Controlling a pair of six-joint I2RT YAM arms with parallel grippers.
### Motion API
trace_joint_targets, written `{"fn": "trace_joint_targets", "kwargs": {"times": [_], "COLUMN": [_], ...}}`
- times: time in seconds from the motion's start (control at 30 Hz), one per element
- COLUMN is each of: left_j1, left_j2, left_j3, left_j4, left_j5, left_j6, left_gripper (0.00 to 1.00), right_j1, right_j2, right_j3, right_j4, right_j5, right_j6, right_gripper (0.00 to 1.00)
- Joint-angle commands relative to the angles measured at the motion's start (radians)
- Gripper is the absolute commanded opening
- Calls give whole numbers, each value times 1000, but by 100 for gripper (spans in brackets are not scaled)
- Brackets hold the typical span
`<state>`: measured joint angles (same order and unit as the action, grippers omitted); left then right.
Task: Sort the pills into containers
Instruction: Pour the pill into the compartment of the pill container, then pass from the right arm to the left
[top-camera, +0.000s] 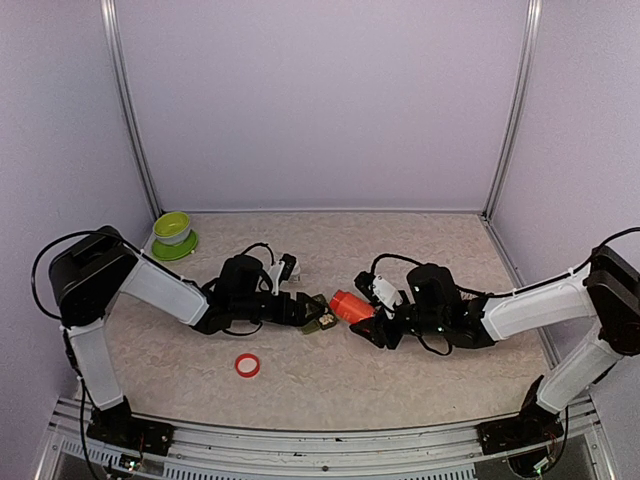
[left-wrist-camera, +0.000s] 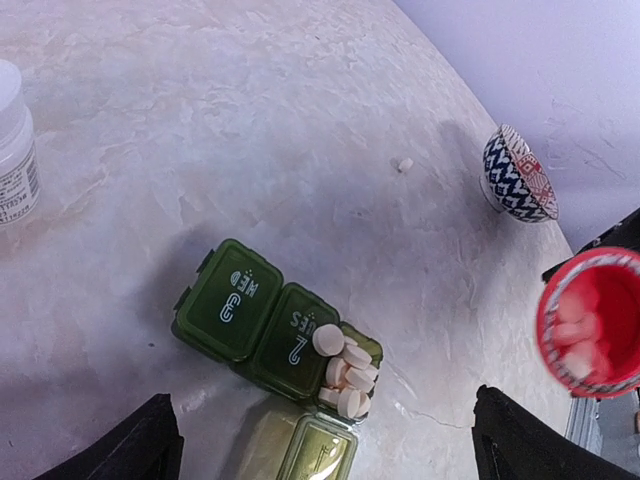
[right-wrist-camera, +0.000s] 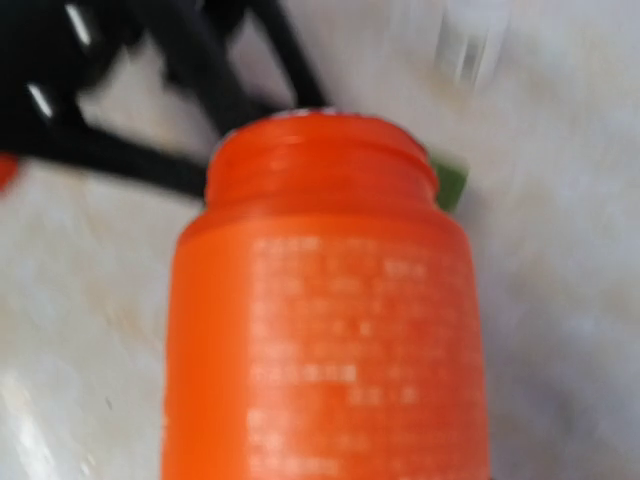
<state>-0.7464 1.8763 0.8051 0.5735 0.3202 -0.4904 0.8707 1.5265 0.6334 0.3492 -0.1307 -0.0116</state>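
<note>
A: Start at the tools. What have you got?
B: My left tool (top-camera: 314, 316) is spread wide, gripping nothing, poised right over the containers (left-wrist-camera: 262, 325). My right tool (top-camera: 374, 320) is clenched round the orange bottle (top-camera: 350, 305), which is tipped on its side with its mouth aimed at nine o'clock, toward the left tool.
A: And the containers?
B: They're on the surface (left-wrist-camera: 300, 120) directly below my left wrist. The boxes marked 3 and 2 are closed. The end box is open, its lid (left-wrist-camera: 322, 450) flipped back toward six o'clock, with white pills (left-wrist-camera: 345, 372) heaped above its rim.
A: Where's the bottle mouth from there?
B: Out at three o'clock of the row, apart from it and not over the open box. More pills show inside.
A: So how do you pour cleanly?
B: I reckon that box can't take much more. I'd open another lid with the free left tool, steady the row, then bring the mouth right above the opening before tipping gently. One stray pill (left-wrist-camera: 405, 165) already lies at one o'clock, so a quick tilt would likely scatter more.
</note>
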Motion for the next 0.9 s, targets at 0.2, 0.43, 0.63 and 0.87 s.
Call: {"fn": "trace_joint_targets", "kwargs": {"times": [0.2, 0.43, 0.63, 0.87], "left_j1": [7, 1, -46, -159], "left_j2": [-111, -203, -326, -366], "left_j3": [-67, -95, -31, 86], "left_j4": [139, 131, -36, -223], "left_j5": [96, 139, 118, 88], "left_j6": [-13, -58, -14, 56], "left_gripper": [99, 99, 99, 99], "right_j1": [9, 9, 8, 9], "right_j2": [-156, -145, -113, -123], "right_j3": [-195, -379, -398, -382], "right_j4": [475, 886, 983, 937], "right_j5": [4, -105, -169, -171], "right_j6": [-20, -43, -62, -54], "right_gripper": [35, 37, 39, 39]}}
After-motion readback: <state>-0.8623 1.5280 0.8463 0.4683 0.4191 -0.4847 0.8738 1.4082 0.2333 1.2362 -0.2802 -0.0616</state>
